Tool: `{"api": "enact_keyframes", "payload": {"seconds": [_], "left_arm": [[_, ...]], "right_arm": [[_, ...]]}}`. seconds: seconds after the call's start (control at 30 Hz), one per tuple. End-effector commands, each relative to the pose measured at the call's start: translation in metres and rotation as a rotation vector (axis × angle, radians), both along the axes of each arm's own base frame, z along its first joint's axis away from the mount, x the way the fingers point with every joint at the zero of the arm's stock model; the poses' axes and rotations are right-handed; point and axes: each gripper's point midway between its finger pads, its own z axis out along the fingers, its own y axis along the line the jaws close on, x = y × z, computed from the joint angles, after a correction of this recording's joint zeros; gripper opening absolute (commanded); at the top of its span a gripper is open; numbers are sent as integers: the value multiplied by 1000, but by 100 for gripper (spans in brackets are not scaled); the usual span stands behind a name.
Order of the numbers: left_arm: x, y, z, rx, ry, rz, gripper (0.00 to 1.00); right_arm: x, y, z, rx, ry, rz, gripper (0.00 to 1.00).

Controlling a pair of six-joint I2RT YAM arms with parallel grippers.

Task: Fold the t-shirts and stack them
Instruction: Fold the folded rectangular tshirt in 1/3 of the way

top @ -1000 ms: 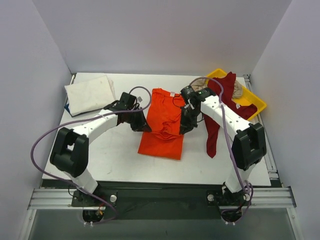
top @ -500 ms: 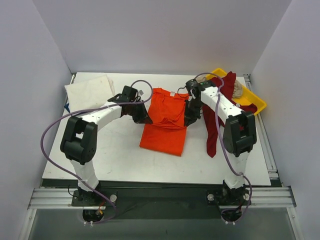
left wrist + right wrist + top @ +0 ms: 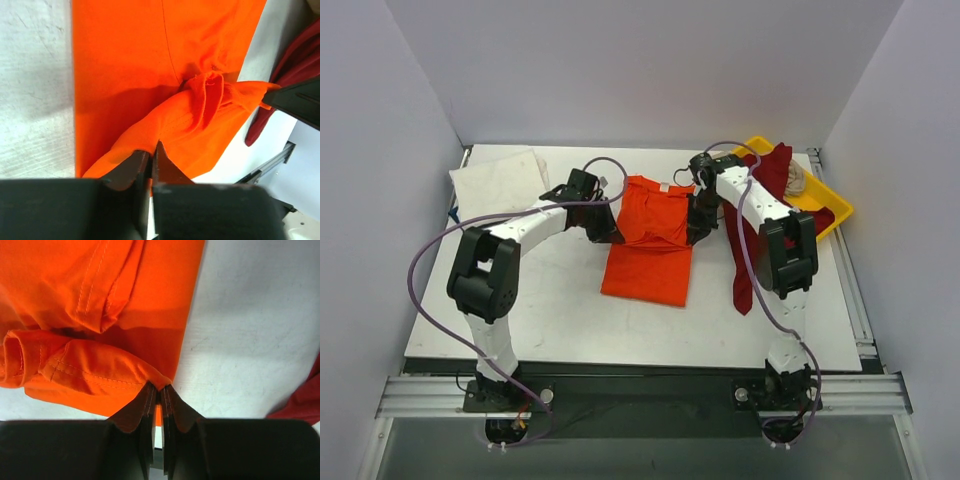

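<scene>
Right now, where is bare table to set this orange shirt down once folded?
Bare: the near strip of the table in front of the orange t-shirt, and the patch between that shirt and the left arm. Crowded: far right, where the dark red t-shirt spills from the yellow tray; far-left corner holds the white t-shirt.

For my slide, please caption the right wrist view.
Right fingers shut on a bunched edge of the orange t-shirt, above the white table.
</scene>
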Motion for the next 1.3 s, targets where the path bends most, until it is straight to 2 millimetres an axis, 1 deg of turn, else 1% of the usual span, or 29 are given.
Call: {"api": "enact_keyframes", "payload": {"seconds": [0.0, 0.03, 0.07, 0.1, 0.17, 0.23, 0.33, 0.37, 0.4, 0.43, 0.47, 0.5, 0.53, 0.57, 0.6, 0.63, 0.67, 0.7, 0.73, 0.77, 0.8, 0.83, 1.0, 1.03, 1.07, 1.13, 1.17, 1.2, 1.27], "left_arm": [[24, -3, 12, -1, -83, 0, 20], [25, -2, 13, 4, -89, 5, 33], [28, 1, 14, 20, -98, 15, 44], [30, 3, 23, 26, -127, 23, 59], [36, 9, 34, 56, -183, 41, 63], [35, 15, 64, 61, -276, 63, 64], [27, 13, 80, 65, -346, 65, 65], [17, 5, 78, 67, -366, 43, 65], [10, 1, 88, 55, -406, 26, 65], [2, -5, 87, 48, -420, 8, 64], [-7, -10, 79, 33, -429, -14, 64], [-22, -22, 80, 6, -446, -52, 64], [-29, -29, 78, -14, -457, -72, 64], [-39, -34, 70, -40, -466, -99, 63], [-52, -45, 66, -53, -470, -140, 63], [-58, -49, 62, -59, -477, -158, 62], [-60, -56, 64, -83, -514, -173, 61], [-69, -57, 52, -79, -502, -186, 61], [-77, -62, 49, -92, -504, -204, 61], [-77, -67, 53, -121, -534, -211, 61], [-83, -67, 43, -119, -525, -219, 60], [-85, -74, 46, -142, -551, -228, 60], [-94, -85, 18, -127, -549, -274, 60], [-95, -86, 15, -123, -554, -279, 60], [-96, -90, 8, -108, -556, -285, 60], [-98, -92, 1, -91, -563, -299, 60], [-96, -91, -3, -71, -567, -290, 60], [-101, -93, -10, -56, -564, -307, 60], [-102, -91, -18, -24, -562, -309, 60]], "right_arm": [[7, -6, 3, -8, 12, 16, 7], [9, -6, 5, 0, 13, 14, 17], [8, -3, 7, 17, 26, 19, 31], [11, -1, 14, 25, 15, 24, 38], [15, 3, 33, 45, -22, 32, 49], [18, 9, 59, 85, -80, 29, 53], [14, 15, 74, 101, -109, 40, 54], [10, 21, 79, 106, -120, 57, 53], [6, 26, 80, 108, -118, 68, 52], [3, 30, 81, 112, -119, 77, 52], [-4, 32, 78, 106, -107, 83, 52], [-10, 43, 76, 109, -107, 107, 52], [-12, 46, 73, 102, -106, 116, 51], [-16, 51, 67, 98, -95, 117, 51], [-21, 57, 60, 97, -84, 129, 51], [-23, 60, 55, 92, -73, 132, 51], [-24, 61, 51, 90, -67, 129, 51], [-24, 64, 43, 88, -58, 121, 51], [-25, 67, 39, 87, -55, 121, 51], [-25, 70, 35, 91, -49, 119, 51], [-24, 72, 31, 98, -49, 110, 51], [-24, 75, 29, 104, -46, 109, 51], [-24, 88, 13, 126, -16, 110, 51], [-24, 89, 10, 127, -9, 106, 51], [-26, 91, 4, 123, 4, 104, 51], [-26, 94, -1, 126, 14, 102, 51], [-27, 95, -6, 123, 24, 97, 51], [-27, 96, -9, 124, 25, 97, 51], [-27, 99, -14, 125, 35, 91, 51]]}}
